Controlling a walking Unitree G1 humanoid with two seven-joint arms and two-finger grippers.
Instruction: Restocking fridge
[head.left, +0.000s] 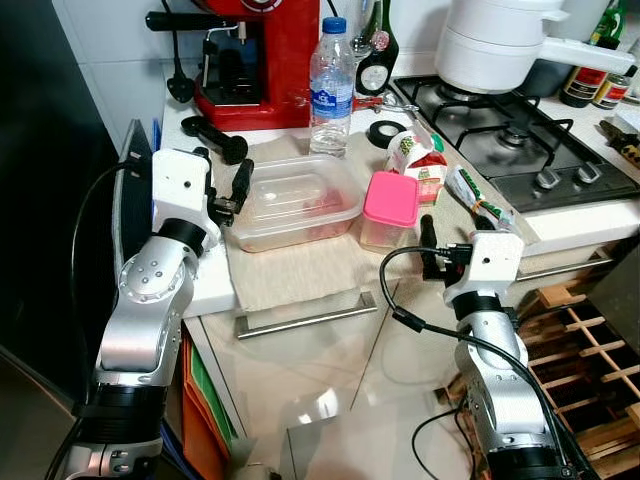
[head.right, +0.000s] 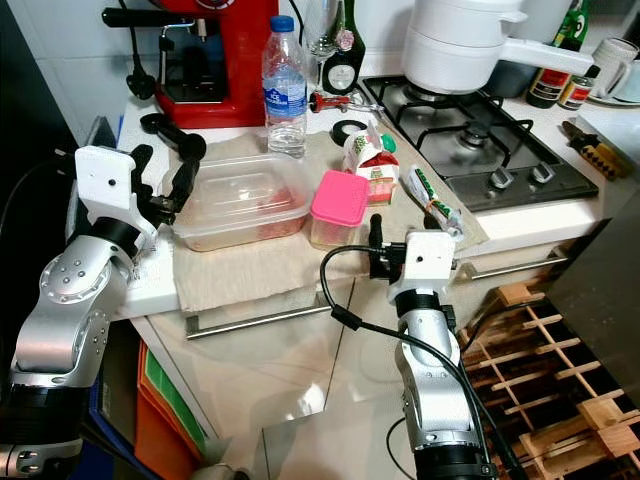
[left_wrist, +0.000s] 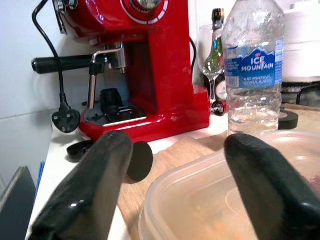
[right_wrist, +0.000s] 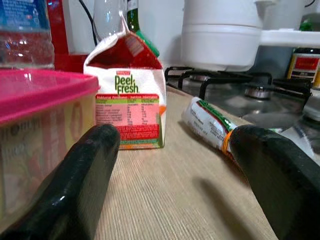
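Observation:
A clear lidded plastic container (head.left: 295, 200) with reddish food lies on the brown mat. My left gripper (head.left: 225, 182) is open at its left corner, and in the left wrist view the fingers (left_wrist: 90, 190) straddle that container (left_wrist: 210, 200). A small container with a pink lid (head.left: 388, 205) stands just to its right. My right gripper (head.left: 432, 245) is open at the counter's front edge, beside the pink container (right_wrist: 35, 115). A Peel Fresh pack (right_wrist: 131, 102) and a wrapped tube (right_wrist: 210, 122) lie ahead of it. A water bottle (head.left: 331, 85) stands behind.
A red coffee machine (head.left: 255, 50) is at the back left, with a portafilter (head.left: 215, 135) and a tape roll (head.left: 385, 132) nearby. A gas hob (head.left: 510, 130) with a white pot (head.left: 495, 40) is on the right. A drawer handle (head.left: 305, 315) juts out below the counter.

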